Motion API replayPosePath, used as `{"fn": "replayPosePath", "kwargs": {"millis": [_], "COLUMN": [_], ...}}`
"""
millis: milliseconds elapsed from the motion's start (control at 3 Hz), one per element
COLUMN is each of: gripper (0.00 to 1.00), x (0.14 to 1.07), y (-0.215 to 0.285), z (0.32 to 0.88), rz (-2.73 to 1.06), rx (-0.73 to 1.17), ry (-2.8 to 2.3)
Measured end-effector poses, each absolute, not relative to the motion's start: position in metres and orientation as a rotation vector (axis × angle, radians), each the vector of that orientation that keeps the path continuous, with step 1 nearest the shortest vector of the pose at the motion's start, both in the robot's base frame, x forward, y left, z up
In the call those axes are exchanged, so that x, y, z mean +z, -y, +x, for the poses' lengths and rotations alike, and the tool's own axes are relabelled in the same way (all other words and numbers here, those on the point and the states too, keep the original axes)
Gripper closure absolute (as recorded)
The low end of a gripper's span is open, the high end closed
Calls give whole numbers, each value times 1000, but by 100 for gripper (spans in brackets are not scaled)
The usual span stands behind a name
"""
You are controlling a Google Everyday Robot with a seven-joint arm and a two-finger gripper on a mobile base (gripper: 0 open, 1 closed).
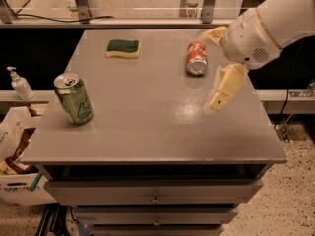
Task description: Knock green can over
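The green can (74, 99) stands upright on the grey table (147, 132), near its left front edge, with dark markings on its side and a silver top. My gripper (210, 72) hangs over the right part of the table, far to the right of the green can and apart from it. It is open and empty: one cream finger (224, 88) points down toward the tabletop and the other (212, 34) sticks out beside the red can.
A red-orange can (197, 58) lies on its side at the back right, just left of my gripper. A green and yellow sponge (123, 48) lies at the back. A soap bottle (19, 84) and a cardboard box (17, 181) stand off the table's left side.
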State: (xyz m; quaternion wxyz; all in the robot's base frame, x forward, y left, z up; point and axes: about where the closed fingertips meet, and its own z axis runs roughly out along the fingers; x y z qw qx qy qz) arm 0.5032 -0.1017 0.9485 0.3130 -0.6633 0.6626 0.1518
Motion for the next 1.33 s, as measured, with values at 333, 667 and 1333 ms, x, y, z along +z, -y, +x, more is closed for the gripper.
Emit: {"fn": "replayPosePath", "kwargs": {"millis": [333,667,1333], "gripper": [0,0,0], "x": [932,915,911], "y": [69,27,-3], "z": [525,549,546], "rz": [-1797,-1834,-1872], "rx": [450,536,584], "ry": [-1692,-1629,-1571]}}
